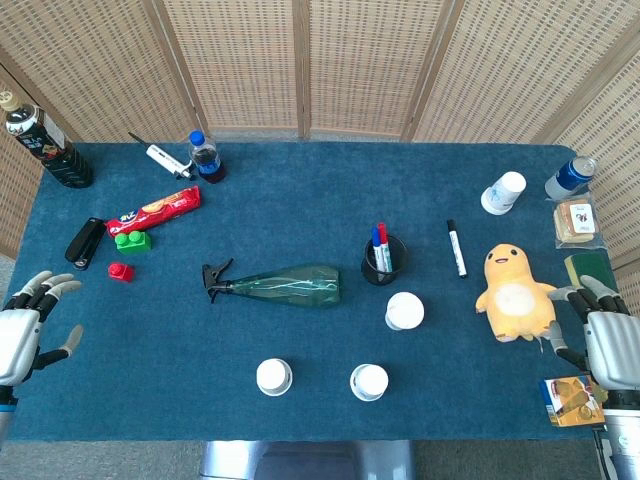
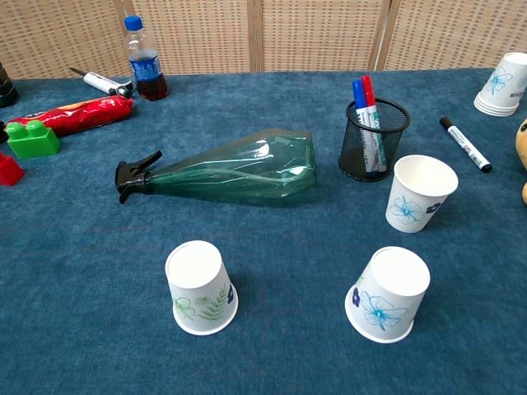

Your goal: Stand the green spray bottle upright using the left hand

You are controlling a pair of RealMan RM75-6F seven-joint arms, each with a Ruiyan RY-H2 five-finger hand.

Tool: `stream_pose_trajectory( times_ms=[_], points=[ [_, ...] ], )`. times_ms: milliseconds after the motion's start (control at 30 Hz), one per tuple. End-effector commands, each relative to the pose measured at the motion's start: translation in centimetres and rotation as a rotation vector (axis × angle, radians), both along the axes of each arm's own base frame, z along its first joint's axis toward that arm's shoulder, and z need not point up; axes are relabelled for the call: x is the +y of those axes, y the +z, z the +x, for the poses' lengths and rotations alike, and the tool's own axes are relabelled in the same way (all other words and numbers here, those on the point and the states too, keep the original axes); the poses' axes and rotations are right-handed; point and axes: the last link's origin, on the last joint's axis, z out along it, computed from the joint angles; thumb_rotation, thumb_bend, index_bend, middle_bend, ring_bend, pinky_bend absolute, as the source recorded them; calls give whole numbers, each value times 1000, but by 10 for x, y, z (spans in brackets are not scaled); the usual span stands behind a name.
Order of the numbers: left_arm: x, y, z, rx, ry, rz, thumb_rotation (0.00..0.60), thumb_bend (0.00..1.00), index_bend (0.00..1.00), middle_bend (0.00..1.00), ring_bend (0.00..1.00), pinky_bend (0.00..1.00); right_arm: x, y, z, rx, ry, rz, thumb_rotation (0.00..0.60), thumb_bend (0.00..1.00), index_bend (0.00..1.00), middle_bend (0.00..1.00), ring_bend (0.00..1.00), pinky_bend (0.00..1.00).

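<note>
Green spray bottle (image 1: 285, 286): lying on its side near the middle of the blue table (image 1: 300, 200), black trigger head pointing toward the robot's left, wide base pointing toward the mesh pen cup (image 1: 384, 260); nothing is touching it.

Left hand (image 1: 28, 325): hovering at the left table edge, well apart from the bottle, fingers spread and holding nothing. Seen in the head view only.

Right hand (image 1: 605, 335): sitting at the right table edge, just beside the yellow plush toy (image 1: 514, 295), fingers apart and gripping nothing.

Mesh pen cup: standing upright just beyond the bottle's base, carrying a blue marker and a red marker (image 2: 368, 99).

Paper cups: two (image 2: 200, 288) (image 2: 387, 295) standing upside down on the near side of the bottle; a third (image 2: 419, 193) standing mouth-up near the pen cup; a further stack (image 1: 503, 193) sitting toward the far right.

Black marker (image 1: 456, 248): lying flat between the pen cup and the plush toy.

Far-left group: a red snack packet (image 1: 155, 211), a green block (image 1: 132, 240), a small red block (image 1: 120, 271) and a black stapler (image 1: 86, 242) resting near one another.

Small cola bottle (image 1: 206, 158): standing upright at the far edge
</note>
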Motion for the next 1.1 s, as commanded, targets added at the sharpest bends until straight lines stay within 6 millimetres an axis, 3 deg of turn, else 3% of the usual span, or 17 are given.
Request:
stream_pose_trajectory(
  times_ms=[33, 267, 533, 800, 1100],
  points=[
    [0, 0, -1, -6, 4, -5, 599, 427, 241, 226, 150, 242, -2, -1, 1, -1, 2, 3, 600, 505, 335, 352, 146, 210],
    [-2, 1, 2, -29, -11, -24, 600, 428, 242, 227, 150, 244, 0, -3, 2, -11, 7, 5, 600, 505, 335, 352, 146, 209],
    [1, 0, 18, -135, -39, -258, 596, 428, 244, 229, 181, 249, 6, 2, 0, -13, 1, -13, 600, 504, 335, 352, 146, 209],
    [26, -12, 37, -145, -74, -490, 576, 428, 243, 243, 212, 267, 6, 3, 0, -13, -3, -16, 600, 505, 335, 352, 146, 210],
    [73, -46, 58, -259, -27, -713, 569, 428, 243, 249, 212, 292, 11, 6, -4, -5, -23, -30, 600, 506, 335, 352, 146, 209]
  ],
)
